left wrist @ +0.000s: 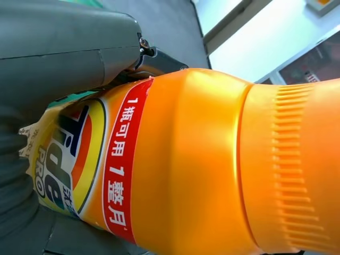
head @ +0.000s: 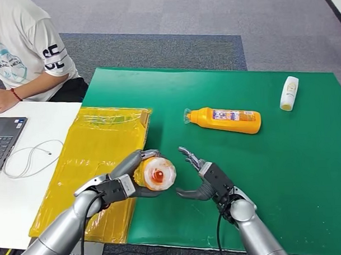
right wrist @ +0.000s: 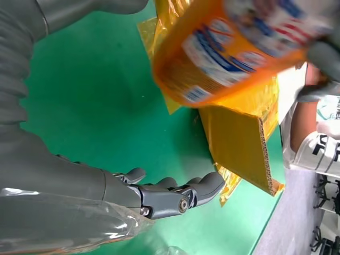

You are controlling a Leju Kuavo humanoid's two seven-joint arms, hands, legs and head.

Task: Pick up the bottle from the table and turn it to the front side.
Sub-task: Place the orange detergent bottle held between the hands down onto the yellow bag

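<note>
- Nearest us in the head view: left robot hand [head: 120, 182] gripping the orange bottle [head: 155, 173], held off the tabletop w/ its cap end facing the camera. In the left wrist view the bottle's [left wrist: 192, 164] red label band and ribbed cap sit right in front of the lens.
- Right robot hand [head: 196, 177] just beside the bottle, not touching; fingers [right wrist: 176, 194] spread, holding nothing.
- We see a green mat [head: 247, 186] over most of the tabletop; a raised yellow-taped cardboard box [head: 94, 164] lies along its left edge, partly on a white desk [head: 19, 211].
- Farther back on the mat: a 2nd orange bottle [head: 225, 120] on its side, and a small white bottle [head: 288, 93] near the right corner.
- Grey carpet floor [head: 178, 21] beyond.
- A person [head: 22, 49] in a white T-shirt sits at the desk w/ a laptop [head: 4, 139] and a white cable [head: 30, 157].
</note>
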